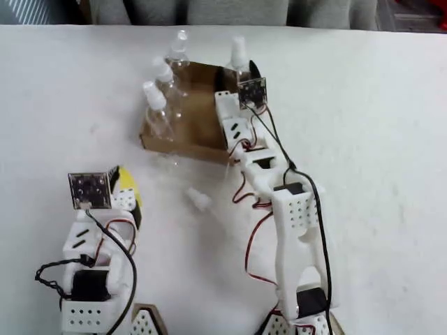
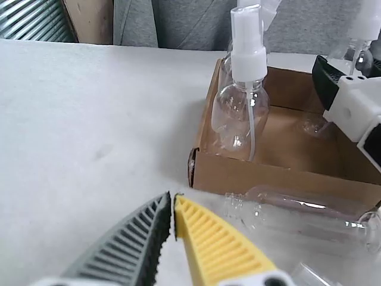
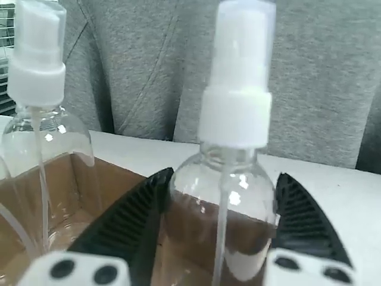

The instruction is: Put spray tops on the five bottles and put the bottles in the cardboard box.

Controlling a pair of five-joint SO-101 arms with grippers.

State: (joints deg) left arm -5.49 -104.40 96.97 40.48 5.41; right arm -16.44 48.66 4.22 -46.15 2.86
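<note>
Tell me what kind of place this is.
Probably a robotics lab or hobby workbench: two small arms with bare wires on a white table, beside a cardboard box of spray bottles.

The open cardboard box [image 1: 199, 122] sat on the bench [image 1: 363, 105]. Three clear bottles [image 1: 159, 115] stood upright along one side of it, each fitted with a white spray top [image 1: 152, 92]. A fourth capped bottle [image 3: 226, 196] stood upright at its far corner. An uncapped bottle [image 2: 297, 214] lay on its side just outside the near wall, with a loose spray top [image 1: 198, 199] nearby.

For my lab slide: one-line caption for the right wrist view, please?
Right claw grips a topped spray bottle at the cardboard box, beside another topped bottle standing inside.
</note>
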